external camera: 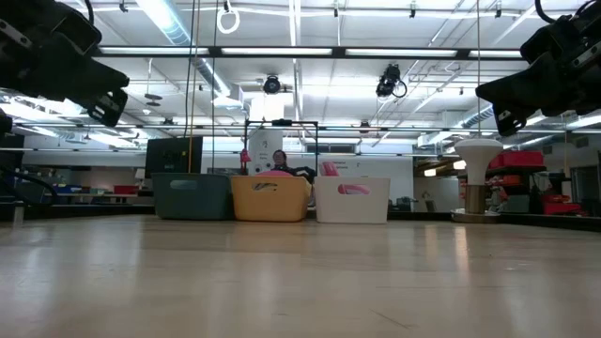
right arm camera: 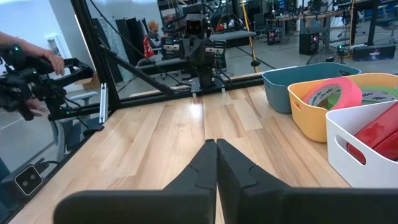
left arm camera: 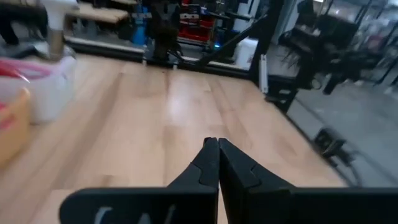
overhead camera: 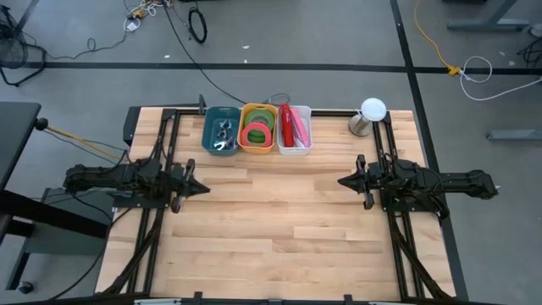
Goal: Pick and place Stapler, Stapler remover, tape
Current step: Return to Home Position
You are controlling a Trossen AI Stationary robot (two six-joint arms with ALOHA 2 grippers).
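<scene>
The green tape point(overhead camera: 262, 119) lies with a pink roll point(overhead camera: 253, 135) in the yellow bin point(overhead camera: 257, 150) at the back edge of the bench point(overhead camera: 279, 220), between the blue bin point(overhead camera: 206, 131) of staple removers point(overhead camera: 224, 135) and the white bin point(overhead camera: 294, 152) of red staplers point(overhead camera: 290, 125). The low view hides nearly all the contents behind the bin walls. The left gripper point(overhead camera: 206, 188) and right gripper point(overhead camera: 340, 181) hover over the bench's left and right halves, fingers pressed together, empty.

The tabletop point(overhead camera: 279, 220) is pale wood planking, with most of its surface bare. Three bins stand in a row touching one another along its far edge, slightly left of the middle: a blue bin point(overhead camera: 206, 131) on the left, a yellow bin point(overhead camera: 257, 150) in the centre and a white bin point(overhead camera: 294, 152) on the right. Near the far right corner, apart from the bins, stands a white dome-topped stand point(overhead camera: 370, 114).
</scene>
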